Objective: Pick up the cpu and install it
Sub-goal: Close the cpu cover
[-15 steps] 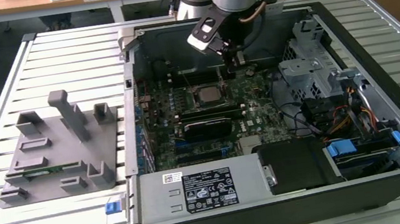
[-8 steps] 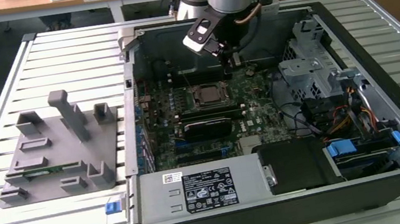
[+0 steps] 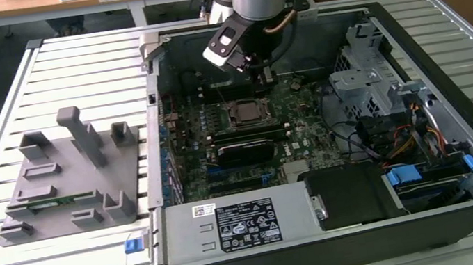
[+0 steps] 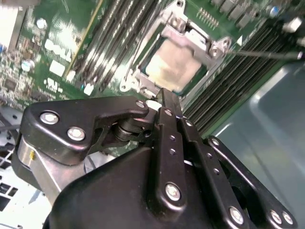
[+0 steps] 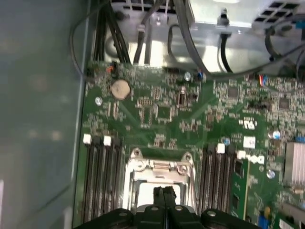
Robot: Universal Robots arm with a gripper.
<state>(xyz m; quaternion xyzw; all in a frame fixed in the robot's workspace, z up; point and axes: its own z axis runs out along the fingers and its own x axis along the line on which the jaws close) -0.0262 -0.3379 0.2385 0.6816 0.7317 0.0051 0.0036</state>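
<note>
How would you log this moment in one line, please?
jaws: shut, over socket | cpu: lying in socket | step: cpu placed

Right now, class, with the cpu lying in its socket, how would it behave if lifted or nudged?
The cpu looks flat with a metal top, so probably stiff and dense. Its smooth face likely makes it slippery. Lying flat within the socket frame, it should neither roll nor tip; the frame would probably stop a nudge.
</note>
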